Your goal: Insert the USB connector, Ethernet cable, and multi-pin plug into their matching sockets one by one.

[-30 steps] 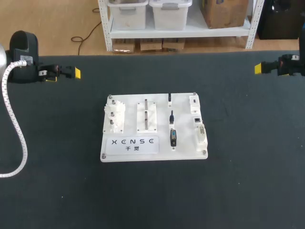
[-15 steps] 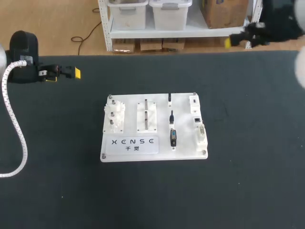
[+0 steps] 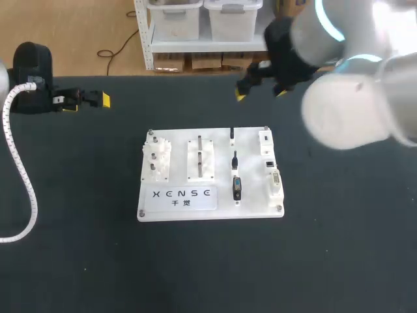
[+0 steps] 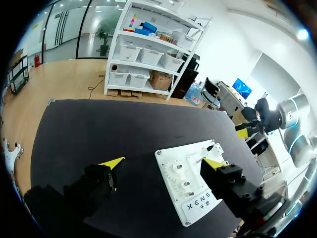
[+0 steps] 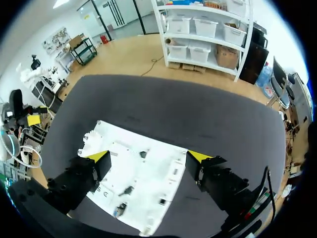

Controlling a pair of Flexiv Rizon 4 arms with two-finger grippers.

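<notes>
The dark table (image 3: 78, 261) holds a white board (image 3: 254, 210) in its middle. My right arm (image 3: 352, 98) hangs over the far side, its gripper (image 3: 260, 93) spread and empty. The left gripper (image 3: 86, 103), far left, is spread too. Three black plugs (image 3: 236, 188) lie on the board, just left of the sockets (image 3: 275, 182).

Robotics lab, black-topped table (image 3: 78, 261), white socket test board (image 3: 251, 210), left arm (image 3: 31, 65) and right arm (image 3: 352, 107) at the table.
</notes>
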